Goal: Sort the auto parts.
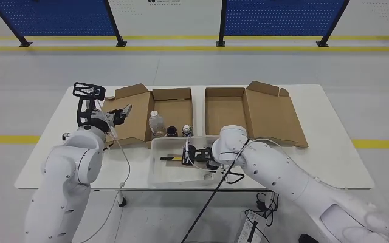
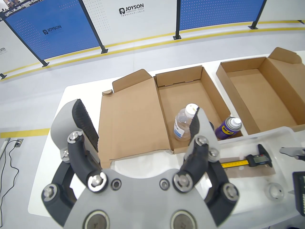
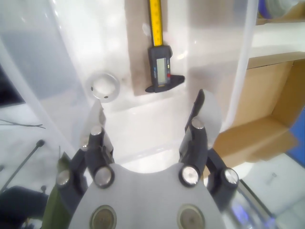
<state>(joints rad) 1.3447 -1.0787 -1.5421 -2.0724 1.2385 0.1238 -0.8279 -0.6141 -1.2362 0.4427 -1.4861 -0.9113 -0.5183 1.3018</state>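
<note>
Our right gripper (image 3: 149, 100) hung spread and empty inside the clear plastic tray (image 3: 240, 48), just short of the caliper (image 3: 158, 67). The caliper lay flat on the tray floor near a small shiny ring (image 3: 102, 89), and we judged the gripper lined up for a pick. Our left gripper (image 2: 137, 108), jaws apart with nothing between its ribbed black pads (image 2: 85, 122), hovered above the flap of the cardboard box (image 2: 185, 89), where a clear bottle (image 2: 182, 125) and a spray can (image 2: 228, 127) stood upright.

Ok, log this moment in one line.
left gripper open, over left box flap | right gripper open, over tray near caliper, ring | bottle, spray can in left box
</note>
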